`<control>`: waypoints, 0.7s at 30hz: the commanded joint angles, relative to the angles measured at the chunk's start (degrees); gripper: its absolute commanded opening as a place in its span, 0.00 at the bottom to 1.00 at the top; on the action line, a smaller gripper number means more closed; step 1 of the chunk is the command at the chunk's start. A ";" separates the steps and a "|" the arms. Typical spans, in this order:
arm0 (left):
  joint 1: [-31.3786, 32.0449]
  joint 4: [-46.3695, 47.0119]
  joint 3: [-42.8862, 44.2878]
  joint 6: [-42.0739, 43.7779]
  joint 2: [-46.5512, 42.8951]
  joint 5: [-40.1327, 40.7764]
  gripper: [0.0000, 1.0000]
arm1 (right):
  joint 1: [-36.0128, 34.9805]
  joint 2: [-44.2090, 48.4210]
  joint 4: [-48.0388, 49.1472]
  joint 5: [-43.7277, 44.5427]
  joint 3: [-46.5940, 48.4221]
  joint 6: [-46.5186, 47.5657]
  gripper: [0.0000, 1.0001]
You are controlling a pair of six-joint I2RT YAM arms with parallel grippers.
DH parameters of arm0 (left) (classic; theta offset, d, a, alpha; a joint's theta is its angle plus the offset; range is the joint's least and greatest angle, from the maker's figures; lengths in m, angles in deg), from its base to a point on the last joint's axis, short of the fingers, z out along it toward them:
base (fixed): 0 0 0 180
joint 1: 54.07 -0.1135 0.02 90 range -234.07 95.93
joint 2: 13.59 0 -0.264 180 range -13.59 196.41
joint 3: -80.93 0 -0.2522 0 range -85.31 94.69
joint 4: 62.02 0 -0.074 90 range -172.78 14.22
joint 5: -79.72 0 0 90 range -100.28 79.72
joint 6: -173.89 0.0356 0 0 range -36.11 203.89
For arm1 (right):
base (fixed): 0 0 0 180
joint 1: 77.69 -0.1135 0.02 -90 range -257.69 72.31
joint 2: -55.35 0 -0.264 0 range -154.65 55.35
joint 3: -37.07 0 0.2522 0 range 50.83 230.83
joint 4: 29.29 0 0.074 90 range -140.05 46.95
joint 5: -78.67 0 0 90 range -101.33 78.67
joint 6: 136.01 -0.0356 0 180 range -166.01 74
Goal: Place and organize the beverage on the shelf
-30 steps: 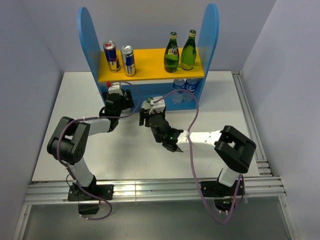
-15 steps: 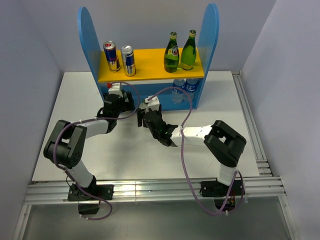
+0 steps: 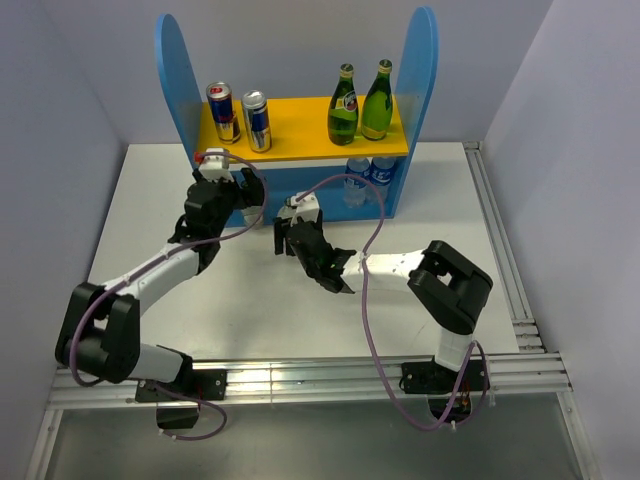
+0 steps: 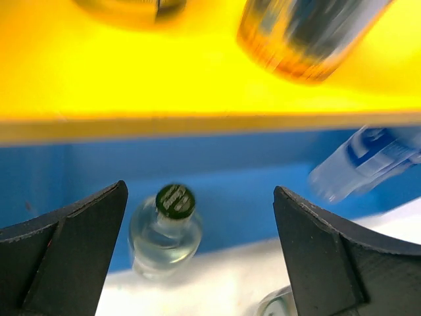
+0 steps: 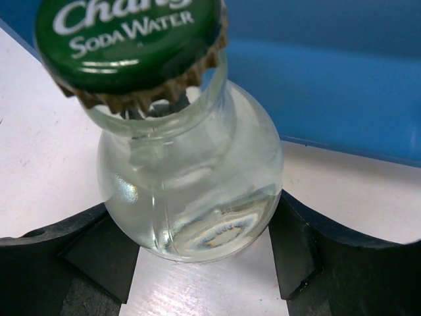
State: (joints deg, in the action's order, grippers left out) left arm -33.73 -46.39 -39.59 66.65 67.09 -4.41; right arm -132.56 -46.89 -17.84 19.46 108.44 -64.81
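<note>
Clear glass soda-water bottle (image 5: 191, 191), green-capped, held just in front of the blue-sided, yellow-boarded shelf (image 3: 172, 70)
Right claw (image 5: 194, 224) pinches its round body, upright over the white tabletop (image 3: 150, 200); left claw (image 4: 198, 197), spread wide and empty, faces the shelf's lower level.

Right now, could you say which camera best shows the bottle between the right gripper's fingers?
Right wrist: the soda water bottle fills it, cap legible. Top external hides it under the right gripper; left wrist, perhaps a sliver.
</note>
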 commanded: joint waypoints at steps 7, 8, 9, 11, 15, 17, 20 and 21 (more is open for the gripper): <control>0.23 -0.82 -5.35 -1.75 -12.71 1.43 0.99 | -0.06 -1.03 7.13 -0.99 4.88 -2.55 0.00; 0.32 -1.26 -6.07 -2.10 -14.14 1.60 0.99 | -0.06 -1.64 6.70 -1.43 6.28 -2.55 0.00; 0.32 -2.48 -6.68 -2.71 -15.54 1.78 0.99 | -0.06 -2.26 6.43 -1.69 7.08 -2.64 0.00; 0.40 -3.54 -8.44 -2.72 -19.40 1.86 0.99 | 0.03 -4.11 5.64 -2.22 9.62 -2.20 0.00; 0.84 -4.25 -12.48 -3.85 -24.60 2.74 0.99 | 0.03 -7.36 4.15 -2.75 14.28 -1.67 0.00; 1.11 -4.16 -13.37 -4.03 -26.36 2.57 0.99 | 0.12 -9.29 3.10 -2.92 17.17 -1.23 0.00; 1.37 -5.04 -14.16 -4.12 -27.42 3.01 0.99 | 0.12 -11.31 1.86 -3.10 20.43 -0.79 0.00; 1.37 -5.21 -14.34 -4.21 -27.77 3.27 0.99 | 0.12 -11.84 1.51 -3.19 21.31 -0.79 0.00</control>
State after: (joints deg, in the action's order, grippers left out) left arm -32.68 -51.05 -53.23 63.33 40.47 -2.25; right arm -132.56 -60.28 -23.46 15.11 123.26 -66.08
